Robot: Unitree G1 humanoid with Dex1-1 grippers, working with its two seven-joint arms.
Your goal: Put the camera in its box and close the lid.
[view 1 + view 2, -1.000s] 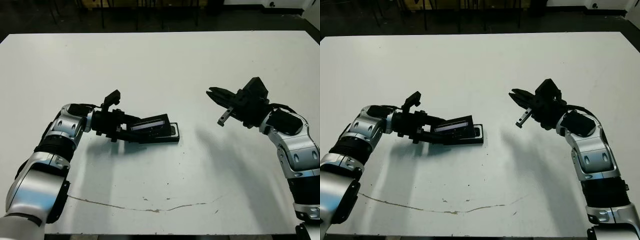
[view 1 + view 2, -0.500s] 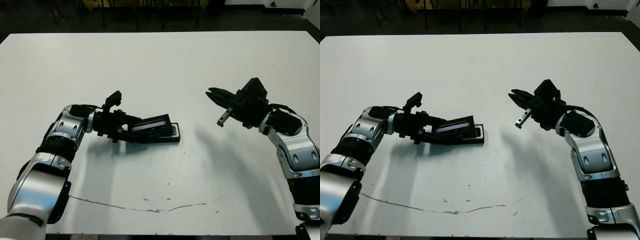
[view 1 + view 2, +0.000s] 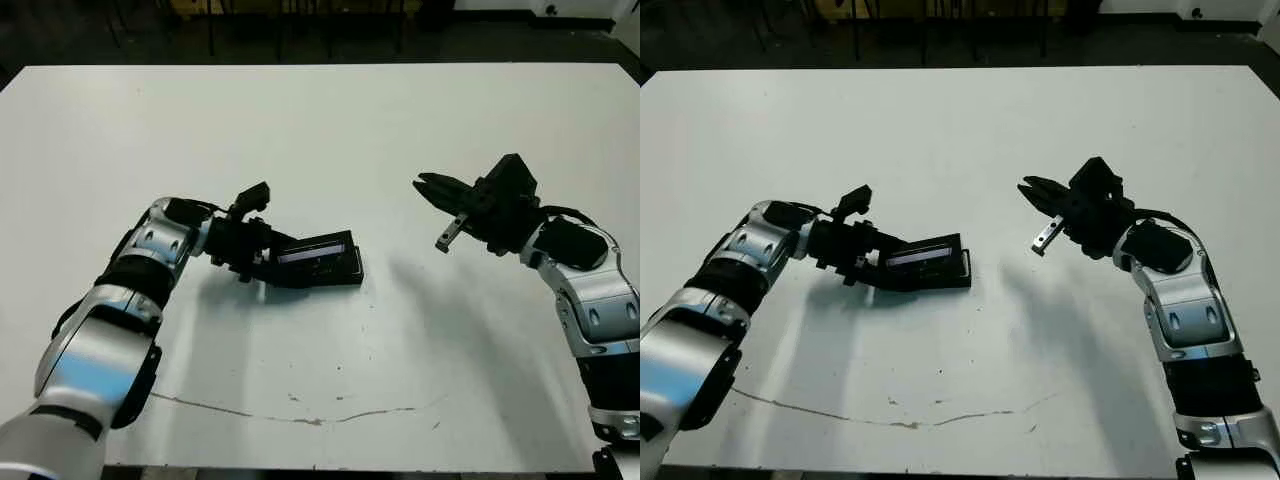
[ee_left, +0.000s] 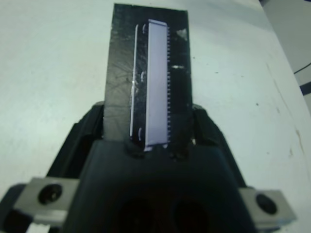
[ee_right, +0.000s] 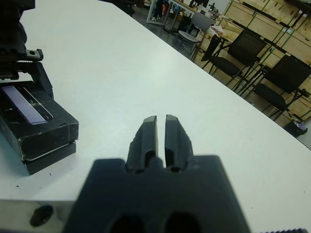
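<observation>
Left wrist view: left gripper (image 4: 148,141) clamps the lid (image 4: 148,77), pale stripe up, no legible writing, over the box (image 5: 51,153). Right gripper (image 5: 161,132) hovers, fingers nearly together.

The silver-and-black left arm reaches inward and low, its black two-fingered left hand (image 3: 268,262) clamped. The right arm is raised, its right hand (image 3: 432,193) hovering with fingers pressed together.

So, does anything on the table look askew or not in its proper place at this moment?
Yes. The lid sits tilted on the box, raised at the end away from the left gripper, so it is not closed flat. The right gripper is shut and empty.
</observation>
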